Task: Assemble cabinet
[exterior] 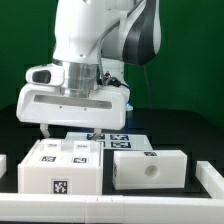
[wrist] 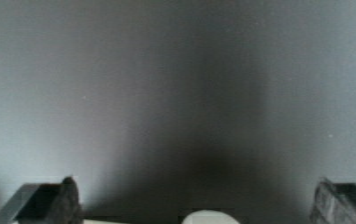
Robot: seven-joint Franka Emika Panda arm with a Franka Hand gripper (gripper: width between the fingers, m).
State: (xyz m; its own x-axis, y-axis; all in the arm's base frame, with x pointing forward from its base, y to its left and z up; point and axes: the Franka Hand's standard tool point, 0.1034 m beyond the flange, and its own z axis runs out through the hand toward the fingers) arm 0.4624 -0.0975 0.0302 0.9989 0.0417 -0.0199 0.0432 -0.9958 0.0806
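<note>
Two white cabinet pieces lie on the black table in the exterior view. A box (exterior: 60, 168) with marker tags on its top and front sits on the exterior view's left, and a block (exterior: 150, 167) with a round hole in its front sits on the right. My gripper (exterior: 85, 127) hangs open just above and behind the left box, touching nothing. In the wrist view the scene is a grey blur. The two dark fingertips (wrist: 47, 202) stand far apart around my gripper (wrist: 198, 205), with only a small white rounded shape (wrist: 216, 217) low between them.
The marker board (exterior: 112, 135) lies flat behind the two pieces. More white parts are cut off at the exterior view's left edge (exterior: 3, 165) and right edge (exterior: 212, 178). A green wall stands behind the arm.
</note>
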